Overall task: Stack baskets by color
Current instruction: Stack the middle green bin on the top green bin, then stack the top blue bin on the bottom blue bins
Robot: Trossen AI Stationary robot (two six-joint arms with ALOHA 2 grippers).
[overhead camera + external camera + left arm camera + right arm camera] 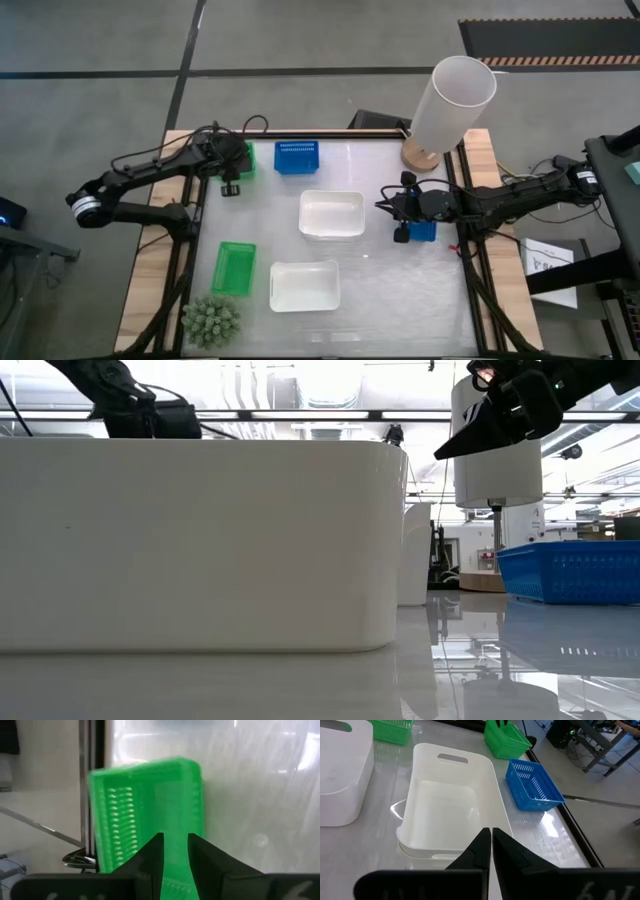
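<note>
A green basket [145, 805] lies flat at the table's far left, and its near wall shows between the parted fingers of my left gripper [175, 851], which is open above it [232, 184]. Another green basket [234, 268] lies near the front left. Two white baskets [331, 214] [304, 285] sit mid-table. One blue basket [297, 157] rests at the far middle, and another [424, 231] lies under my right arm. My right gripper [491, 839] is shut, slanting down above the table beside the far white basket [452, 805]. My left gripper comes slanting down from the table's left over the green basket. I cannot tell whether the fingers touch the wall. The basket lies flat on the table.
A tall white cylinder [450, 100] on a wooden foot stands at the far right corner. A spiky green plant [211, 320] sits at the front left corner. Bare glossy tabletop [400, 290] lies at the front right.
</note>
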